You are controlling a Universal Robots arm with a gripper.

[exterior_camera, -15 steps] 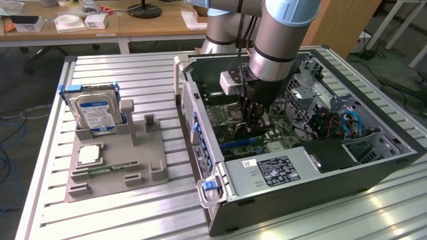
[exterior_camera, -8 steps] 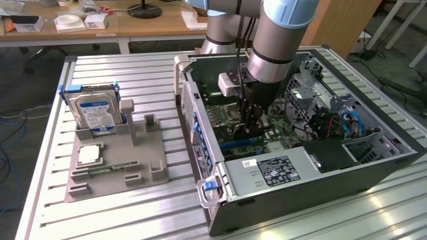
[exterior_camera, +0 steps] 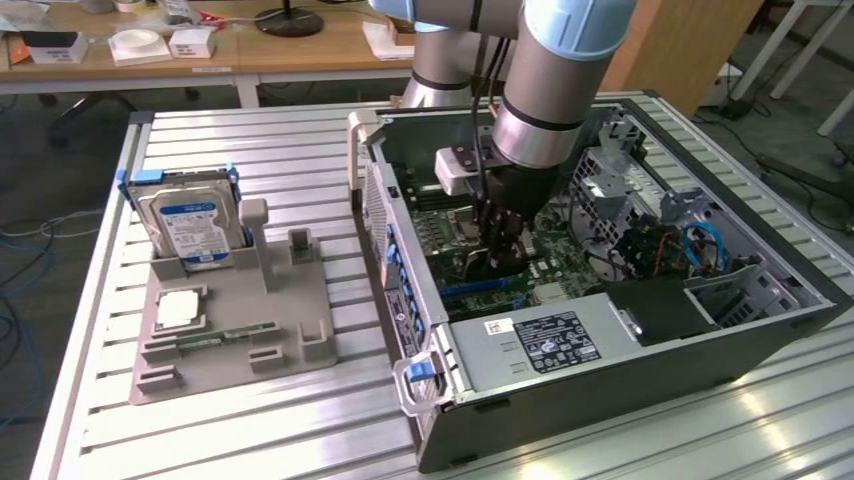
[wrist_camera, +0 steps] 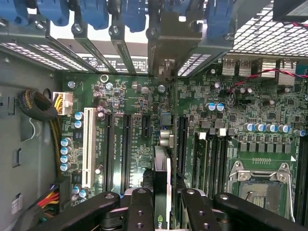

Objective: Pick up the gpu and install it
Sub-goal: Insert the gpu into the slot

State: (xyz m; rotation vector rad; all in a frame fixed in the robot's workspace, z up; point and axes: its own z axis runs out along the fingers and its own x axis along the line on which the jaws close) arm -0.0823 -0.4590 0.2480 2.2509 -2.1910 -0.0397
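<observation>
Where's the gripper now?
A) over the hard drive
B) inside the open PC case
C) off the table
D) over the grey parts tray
B: the gripper is down inside the PC case, gpu clamped edge-on above the motherboard.

Wrist cam is looking at the motherboard (wrist_camera: 134, 101). The gpu (wrist_camera: 162, 168) shows edge-on, pinched between the black jaws, in line with the row of long black slots (wrist_camera: 127, 144) next to the white slot (wrist_camera: 88, 144). There's a CPU socket (wrist_camera: 262, 190) nearby, blue clips (wrist_camera: 130, 12) along the case edge, and a yellow-and-black cable bundle (wrist_camera: 55, 130) by the case wall.
</observation>
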